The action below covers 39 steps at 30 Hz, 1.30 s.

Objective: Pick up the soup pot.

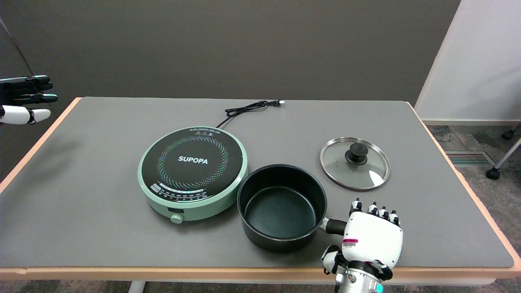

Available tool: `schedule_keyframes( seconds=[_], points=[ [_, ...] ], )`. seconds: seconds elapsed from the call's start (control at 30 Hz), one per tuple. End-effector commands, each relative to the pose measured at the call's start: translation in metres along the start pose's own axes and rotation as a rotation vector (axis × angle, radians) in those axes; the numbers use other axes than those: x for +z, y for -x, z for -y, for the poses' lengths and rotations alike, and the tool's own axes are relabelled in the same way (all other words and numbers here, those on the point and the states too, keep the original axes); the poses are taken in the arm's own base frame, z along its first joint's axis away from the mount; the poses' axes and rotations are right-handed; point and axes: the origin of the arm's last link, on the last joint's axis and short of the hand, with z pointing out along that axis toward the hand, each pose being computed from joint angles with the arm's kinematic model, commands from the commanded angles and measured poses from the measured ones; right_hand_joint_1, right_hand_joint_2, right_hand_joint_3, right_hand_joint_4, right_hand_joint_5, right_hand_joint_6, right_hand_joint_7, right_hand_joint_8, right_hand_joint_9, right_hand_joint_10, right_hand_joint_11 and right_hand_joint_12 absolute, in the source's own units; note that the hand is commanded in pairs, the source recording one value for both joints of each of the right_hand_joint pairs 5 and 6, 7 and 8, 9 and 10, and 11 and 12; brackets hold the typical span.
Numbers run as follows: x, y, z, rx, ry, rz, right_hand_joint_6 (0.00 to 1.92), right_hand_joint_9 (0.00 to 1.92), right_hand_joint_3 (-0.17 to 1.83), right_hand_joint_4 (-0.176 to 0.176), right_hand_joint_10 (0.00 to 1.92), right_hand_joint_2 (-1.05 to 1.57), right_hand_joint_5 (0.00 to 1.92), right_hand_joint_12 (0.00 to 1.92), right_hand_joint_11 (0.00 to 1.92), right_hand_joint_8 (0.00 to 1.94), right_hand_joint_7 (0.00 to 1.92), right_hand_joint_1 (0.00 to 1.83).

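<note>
The black soup pot [281, 205] stands upright and empty on the grey table mat, just right of the cooker. Its black handle [334, 226] points right and runs under my right hand [372, 238]. The hand lies palm down over the handle at the table's near edge. Its fingers [374, 211] curl down over the handle's far side, and the thumb [331, 258] sits on the near side. The rest of the handle is hidden beneath the palm. The pot's base rests on the mat.
A green round induction cooker [192, 171] marked SUPOPA touches or nearly touches the pot's left side; its black cord [248, 108] trails to the back. A glass lid [355, 163] with a black knob lies behind my hand. The idle left hand [24, 99] hangs at upper left.
</note>
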Motion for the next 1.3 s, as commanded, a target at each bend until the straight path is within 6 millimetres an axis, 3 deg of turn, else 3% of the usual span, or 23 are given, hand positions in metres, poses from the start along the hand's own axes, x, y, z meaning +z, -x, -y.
schedule_keyframes(
  seconds=[0.03, 0.13, 0.17, 0.2, 0.23, 0.33, 0.47, 0.6, 0.67, 0.77, 1.07, 1.13, 1.3],
  points=[
    [0.002, 0.005, -0.001, -0.011, 0.016, 0.030, 0.81, 0.81, 1.30, 0.176, 0.81, 0.04, 0.81, 0.81, 0.81, 0.81, 0.81, 1.09],
    [0.002, 0.005, -0.001, -0.013, 0.018, 0.029, 0.89, 0.89, 1.42, 0.176, 0.89, 0.07, 0.89, 0.89, 0.89, 0.89, 0.89, 1.10],
    [0.002, 0.005, -0.001, -0.014, 0.019, 0.027, 0.92, 0.92, 1.48, 0.145, 0.92, 0.08, 0.92, 0.92, 0.92, 0.92, 0.92, 1.11],
    [0.003, 0.005, -0.001, -0.013, 0.019, 0.025, 0.97, 0.97, 1.53, 0.035, 0.97, 0.10, 0.97, 0.97, 0.97, 0.97, 0.97, 1.12],
    [0.003, 0.005, -0.001, -0.013, 0.018, 0.023, 0.98, 0.98, 1.53, 0.032, 0.98, 0.11, 0.98, 0.98, 0.98, 0.98, 0.98, 1.12],
    [0.004, 0.004, -0.001, -0.013, 0.023, 0.018, 1.20, 1.20, 1.42, -0.027, 1.20, 0.24, 1.20, 1.20, 1.20, 1.20, 1.20, 1.18],
    [0.007, 0.004, -0.001, -0.009, 0.026, 0.015, 1.32, 1.32, 1.37, -0.060, 1.32, 0.29, 1.32, 1.32, 1.32, 1.32, 1.32, 1.20],
    [0.007, 0.004, -0.001, -0.008, 0.027, 0.019, 1.35, 1.35, 1.41, -0.069, 1.35, 0.27, 1.35, 1.35, 1.35, 1.35, 1.35, 1.20],
    [0.008, 0.004, -0.001, -0.005, 0.028, 0.016, 1.37, 1.37, 1.55, -0.075, 1.37, 0.18, 1.37, 1.37, 1.37, 1.37, 1.37, 1.21],
    [0.013, 0.007, 0.000, -0.013, 0.026, 0.007, 1.37, 1.37, 1.55, -0.077, 1.37, 0.18, 1.37, 1.37, 1.37, 1.37, 1.37, 1.21],
    [0.013, 0.004, 0.002, 0.016, 0.039, 0.034, 1.49, 1.49, 1.25, -0.101, 1.49, 0.35, 1.49, 1.49, 1.49, 1.49, 1.49, 1.18],
    [0.013, 0.004, 0.002, 0.030, 0.041, 0.037, 1.56, 1.56, 1.08, -0.106, 1.56, 0.47, 1.56, 1.56, 1.56, 1.56, 1.56, 1.17],
    [0.015, 0.005, 0.001, 0.053, 0.048, 0.033, 1.78, 1.78, 0.85, -0.065, 1.78, 0.68, 1.78, 1.78, 1.78, 1.78, 1.78, 1.15]
  ],
)
